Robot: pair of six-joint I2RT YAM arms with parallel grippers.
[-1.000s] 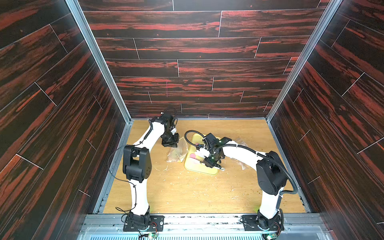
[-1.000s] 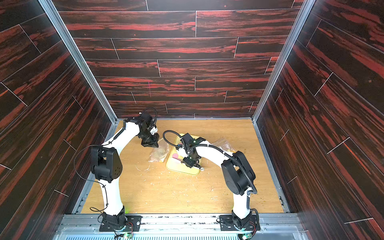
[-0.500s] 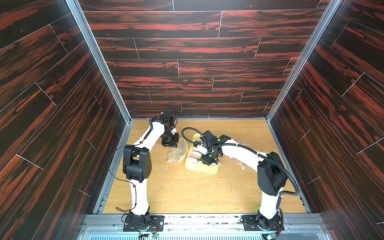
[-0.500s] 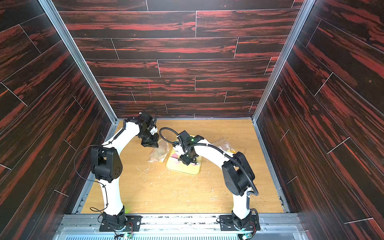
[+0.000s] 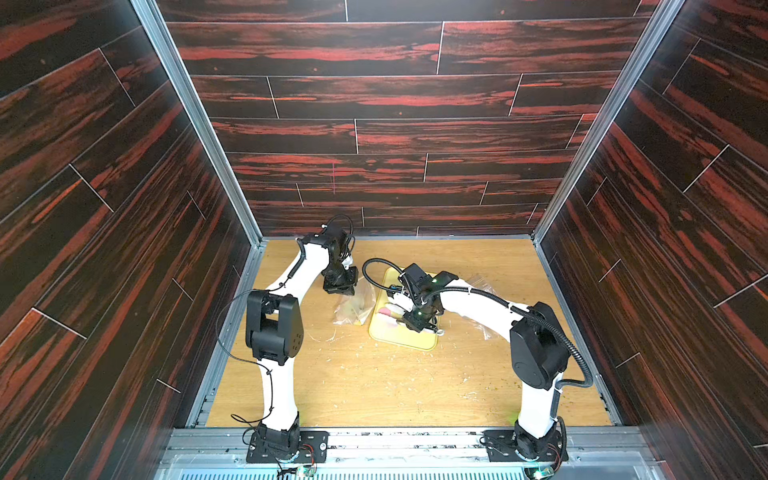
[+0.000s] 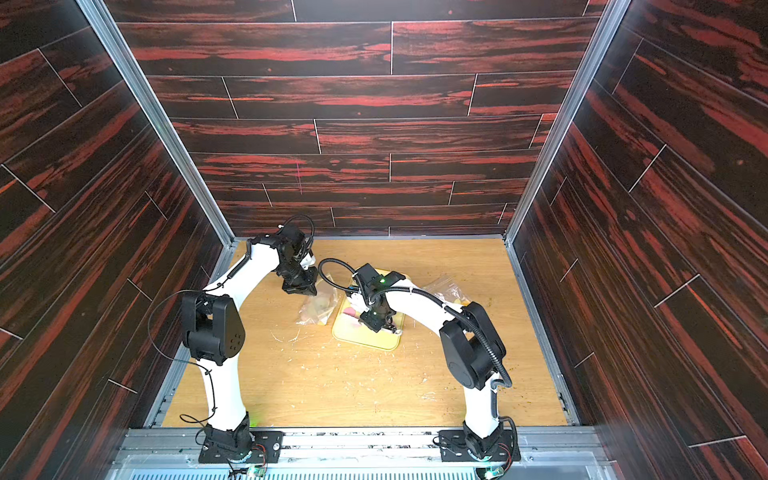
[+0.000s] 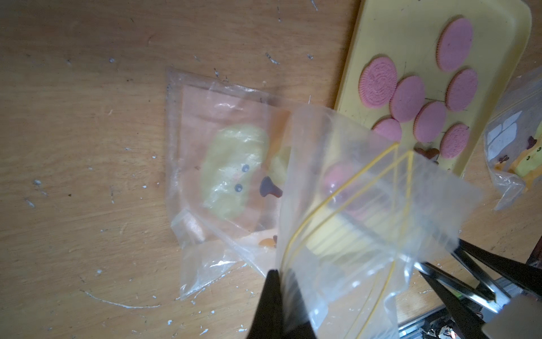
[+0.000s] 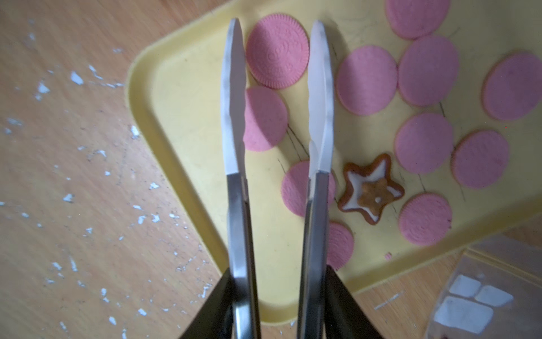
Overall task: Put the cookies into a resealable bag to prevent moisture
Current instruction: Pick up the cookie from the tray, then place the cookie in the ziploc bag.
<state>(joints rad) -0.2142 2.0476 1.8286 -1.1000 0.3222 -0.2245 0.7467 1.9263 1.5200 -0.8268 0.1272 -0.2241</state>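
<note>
While the left gripper (image 7: 281, 281) has its jaws fully closed on one edge of the resealable bag (image 7: 366, 205), the right gripper (image 8: 278, 293) has its jaws clamped around the two metal arms of a pair of tongs (image 8: 236, 211).

Left side: the bag's mouth, marked by yellow zip lines, is lifted and gapes open. The lower part of the bag, printed with a yellow figure, lies on the desk (image 7: 73, 132). A pink disc shows through the film, but I cannot tell whether it is inside the bag or on the tray behind it.

Right side: the tongs' arms stand partly apart and their white tips (image 8: 233, 88) are over a corner of the yellow tray (image 8: 181, 102). One embossed pink cookie (image 8: 277, 50) shows between the two tips. A second cookie lies partly under one arm.

Cookies: the pink cookies (image 8: 366, 83) lie flat and loosely scattered on the tray, some of them touching. The star cookie (image 8: 371, 187), brown with white icing, lies among them just beside one tong arm.

Layout in both top views: the tray (image 5: 415, 343) lies between the arms, and the held bag (image 5: 357, 305) is just beside its edge.

A second bag (image 8: 484, 293), containing white squares, lies on the desk near the tray's other side. White flecks (image 8: 76, 77) are scattered over the desk.
</note>
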